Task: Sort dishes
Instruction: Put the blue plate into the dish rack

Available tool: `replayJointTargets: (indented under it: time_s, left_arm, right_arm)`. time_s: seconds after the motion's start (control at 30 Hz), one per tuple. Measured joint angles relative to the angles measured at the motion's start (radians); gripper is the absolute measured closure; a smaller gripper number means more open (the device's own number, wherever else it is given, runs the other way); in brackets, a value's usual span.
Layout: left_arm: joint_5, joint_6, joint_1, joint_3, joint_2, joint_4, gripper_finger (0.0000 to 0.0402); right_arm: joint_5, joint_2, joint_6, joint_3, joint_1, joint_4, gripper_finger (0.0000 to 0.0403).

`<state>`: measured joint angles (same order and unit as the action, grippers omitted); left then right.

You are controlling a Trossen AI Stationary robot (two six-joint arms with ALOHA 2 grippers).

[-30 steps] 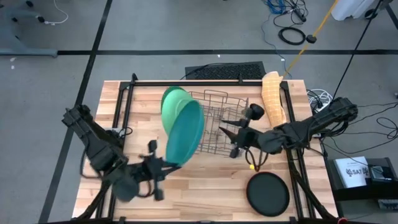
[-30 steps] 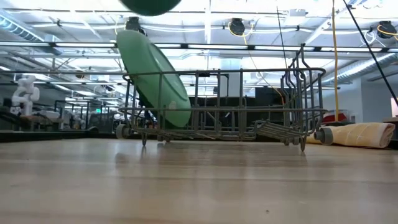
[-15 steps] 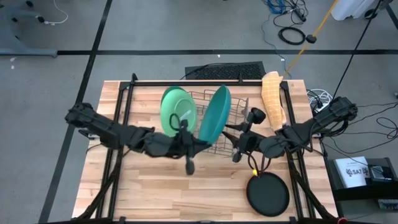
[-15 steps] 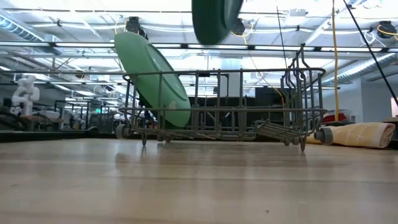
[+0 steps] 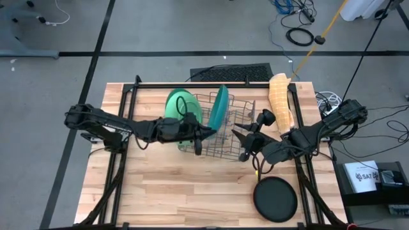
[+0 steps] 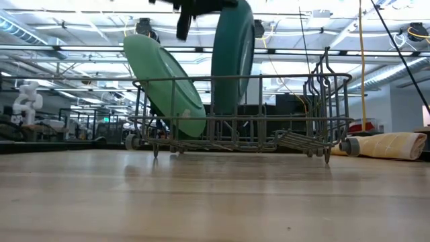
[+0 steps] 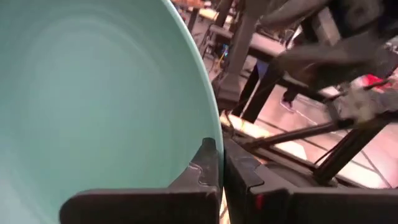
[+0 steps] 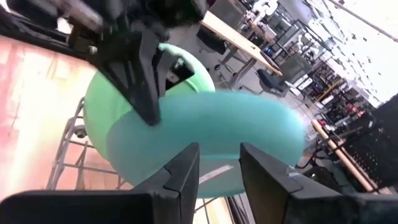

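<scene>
The teal-green plate (image 5: pixel 218 107) stands on edge in the grey wire rack (image 5: pixel 231 131); it also shows in the low view (image 6: pixel 232 60). My left gripper (image 5: pixel 202 134) is shut on it, and also shows at the top of the low view (image 6: pixel 195 7). The light-green plate (image 5: pixel 181 108) leans in the rack's left end, its lower rim between the wires (image 6: pixel 191 128). The small plate (image 5: pixel 275 198) lies black face up on the table at the near right. My right gripper (image 5: pixel 239 144) is open and empty at the rack's right side, facing both green plates (image 8: pixel 214 171). My left gripper pinches the teal-green plate's rim (image 7: pixel 210 127) between its two fingers (image 7: pixel 205 165), one on each face, at the rim's upper near part. The fingers come from the table's left. The plate stands nearly upright, its lower part down inside the rack (image 6: pixel 225 111); whether it rests there, I cannot tell.
A rolled yellowish cloth (image 5: pixel 281 101) lies on the table's far right beside the rack. A black mat (image 5: pixel 230 71) lies beyond the far edge. The near half of the wooden table (image 5: pixel 192 191) holds only the black plate.
My left gripper has carried the teal-green plate from the table's near left toward the far right, over the rack. It has turned the plate from tilted to nearly upright and lowered it between the rack's wires beside the light-green plate.
</scene>
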<state>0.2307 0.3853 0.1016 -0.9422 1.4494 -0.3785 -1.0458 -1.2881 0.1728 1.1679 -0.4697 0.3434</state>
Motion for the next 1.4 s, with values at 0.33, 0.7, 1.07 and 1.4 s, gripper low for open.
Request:
replayJointTargets:
  time_s: [0.33,0.7,1.07,1.4]
  left_arm:
    - [-0.075,0.050,-0.072,0.089,-0.002,-0.091,0.0401]
    - [-0.057,0.110,-0.088,0.205,-0.002,-0.251,0.0401]
    - [-0.015,0.127,-0.087,0.248,-0.002,-0.310,0.0396]
    - [-0.002,0.133,-0.089,0.250,-0.001,-0.333,0.0304]
  right_arm:
    - [0.005,0.000,-0.102,0.000,0.051,0.087,0.0294]
    - [0.072,0.000,-0.128,0.000,0.085,0.088,0.0294]
    - [0.114,-0.014,-0.136,0.001,0.098,0.079,0.0294]
    - [0.137,-0.020,-0.139,0.001,0.109,0.080,0.0294]
